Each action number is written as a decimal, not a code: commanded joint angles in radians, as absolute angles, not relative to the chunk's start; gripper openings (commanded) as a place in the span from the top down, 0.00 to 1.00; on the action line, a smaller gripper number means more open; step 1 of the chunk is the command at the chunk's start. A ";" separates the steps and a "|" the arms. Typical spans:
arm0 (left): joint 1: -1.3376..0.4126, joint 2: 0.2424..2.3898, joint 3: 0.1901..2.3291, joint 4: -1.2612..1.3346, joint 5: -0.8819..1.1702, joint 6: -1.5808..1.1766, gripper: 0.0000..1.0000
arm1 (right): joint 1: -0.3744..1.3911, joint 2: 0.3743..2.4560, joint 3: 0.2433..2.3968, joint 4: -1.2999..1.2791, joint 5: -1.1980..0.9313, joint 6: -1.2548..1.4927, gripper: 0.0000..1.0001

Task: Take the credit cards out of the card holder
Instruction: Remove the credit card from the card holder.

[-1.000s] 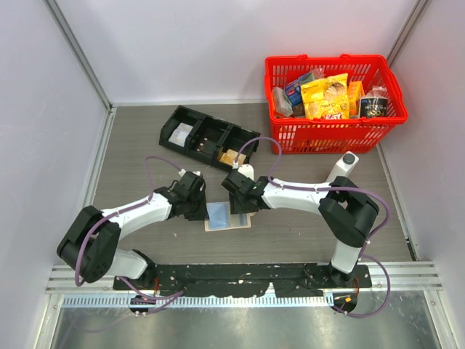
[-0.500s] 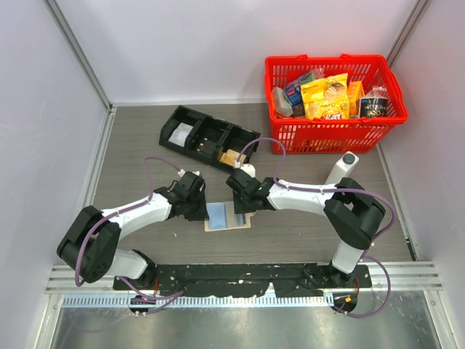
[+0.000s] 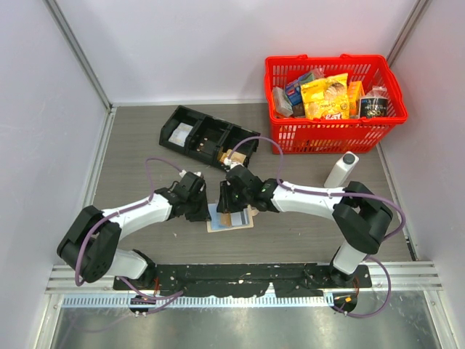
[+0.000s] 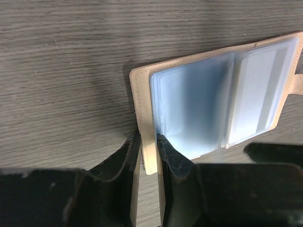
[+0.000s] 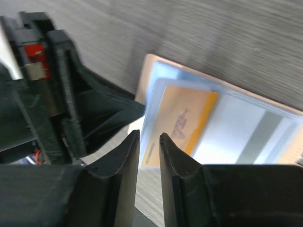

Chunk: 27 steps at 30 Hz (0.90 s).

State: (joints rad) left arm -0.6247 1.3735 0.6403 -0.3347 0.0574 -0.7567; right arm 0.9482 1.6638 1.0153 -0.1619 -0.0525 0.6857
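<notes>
The card holder (image 3: 236, 222) lies open on the grey bench (image 3: 123, 145), just below the centre of the top view. Its tan cover is down and its light blue inner sleeves face up. The left end effector (image 4: 147, 144) reaches it from the left of that frame and is clamped on the cover's left edge. In the left wrist view the tan edge sits pinched between the two dark fingers (image 4: 124, 158).

The right end effector (image 5: 149, 142) hangs over the upper left part of the holder in the top view, with its jaws narrow. In the right wrist view a yellow card (image 5: 187, 120) sits in a clear sleeve at mid-frame. Its lower left corner lies in the slit between the fingertips, but it cannot be told whether they actually pinch it. To the right of it, a pale card with a grey stripe (image 5: 258, 137) lies in the next sleeve.

A black tray (image 3: 207, 138) sits above and left of centre in the top view. A red basket (image 3: 327, 138) of packets stands at the upper right, with a white bottle (image 3: 340, 171) just below it.
</notes>
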 commanded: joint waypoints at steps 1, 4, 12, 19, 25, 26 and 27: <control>-0.627 1.361 0.629 -0.299 0.080 -0.772 0.77 | 0.959 1.684 1.078 -0.072 -0.189 0.677 0.71; -0.629 1.350 0.624 -0.298 0.077 -0.776 0.76 | 0.959 1.700 1.092 -0.081 -0.193 0.673 0.69; -0.627 1.226 0.617 -0.393 -0.050 -0.790 0.60 | 0.954 1.706 1.101 -0.152 -0.088 0.660 0.63; -0.629 1.066 0.649 -0.434 -0.086 -0.793 0.55 | 0.868 1.641 0.977 -0.075 -0.124 0.667 0.58; -0.627 1.141 0.643 -0.269 0.075 -0.813 0.62 | 0.796 1.624 0.873 0.110 -0.247 0.721 0.57; -0.627 1.167 0.649 -0.259 0.087 -0.811 0.63 | 0.784 1.631 0.858 0.144 -0.259 0.730 0.57; -0.627 1.198 0.653 -0.252 0.095 -0.810 0.64 | 0.781 1.634 0.853 0.159 -0.282 0.733 0.57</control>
